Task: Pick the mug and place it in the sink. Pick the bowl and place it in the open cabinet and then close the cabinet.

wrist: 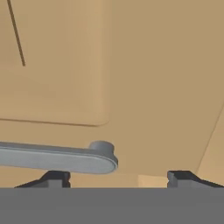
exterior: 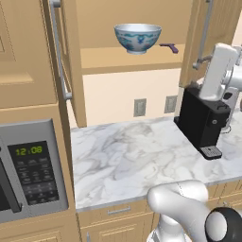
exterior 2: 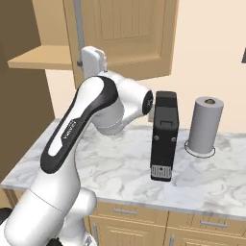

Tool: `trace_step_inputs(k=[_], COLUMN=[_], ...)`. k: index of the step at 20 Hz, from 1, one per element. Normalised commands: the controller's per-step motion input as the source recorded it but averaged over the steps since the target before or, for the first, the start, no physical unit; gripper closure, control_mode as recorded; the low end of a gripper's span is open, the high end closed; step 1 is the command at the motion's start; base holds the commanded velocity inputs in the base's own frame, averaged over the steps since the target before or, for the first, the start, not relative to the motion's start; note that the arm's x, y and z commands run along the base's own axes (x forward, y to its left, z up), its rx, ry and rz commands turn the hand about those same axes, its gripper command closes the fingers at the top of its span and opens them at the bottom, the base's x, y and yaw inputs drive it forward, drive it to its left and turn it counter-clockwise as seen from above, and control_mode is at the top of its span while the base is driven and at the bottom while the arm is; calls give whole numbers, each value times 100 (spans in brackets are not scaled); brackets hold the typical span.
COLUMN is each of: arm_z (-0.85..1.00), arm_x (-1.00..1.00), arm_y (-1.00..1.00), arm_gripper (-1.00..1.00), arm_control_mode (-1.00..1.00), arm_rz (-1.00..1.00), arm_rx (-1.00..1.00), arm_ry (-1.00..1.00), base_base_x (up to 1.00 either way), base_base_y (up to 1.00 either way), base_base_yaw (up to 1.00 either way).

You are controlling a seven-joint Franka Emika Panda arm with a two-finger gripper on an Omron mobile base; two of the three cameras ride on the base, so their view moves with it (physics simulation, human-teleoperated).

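Bowl (exterior: 137, 37) shelved in cabinet (exterior: 127, 59), jaws spread wide about the door handle (wrist: 59, 158), gripping nothing; best pushed squarely to swing door shut.

bowl (exterior: 138, 37): white, blue pattern | cabinet (exterior: 127, 56): light wood | coffee machine (exterior: 204, 120): black

The microwave (exterior: 33, 170) display reads "12:08" in green digits; its keypad labels are too small to read.
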Motion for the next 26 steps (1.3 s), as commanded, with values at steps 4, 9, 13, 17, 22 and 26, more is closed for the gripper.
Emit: trace_step_inputs(k=[4, 9, 13, 17, 22, 26], arm_z=[-2, -1, -7, -26, -59, -66], arm_x=[96, 95, 89, 77, 76, 94], arm_y=[0, 0, -8, 0, 18, 29], arm_gripper=[-100, -100, -100, -100, -100, -100], arm_control_mode=[-100, -100, -100, -100, -100, -100], arm_rz=[-21, -22, -20, -23, -26, -40], arm_rx=[0, 0, 0, -1, -17, -20], arm_ry=[-3, -2, -3, -23, -56, -54], base_base_x=[0, 0, 0, 0, 0, 0], base_base_y=[0, 0, 0, 0, 0, 0], base_base_yaw=[0, 0, 0, 0, 0, 0])
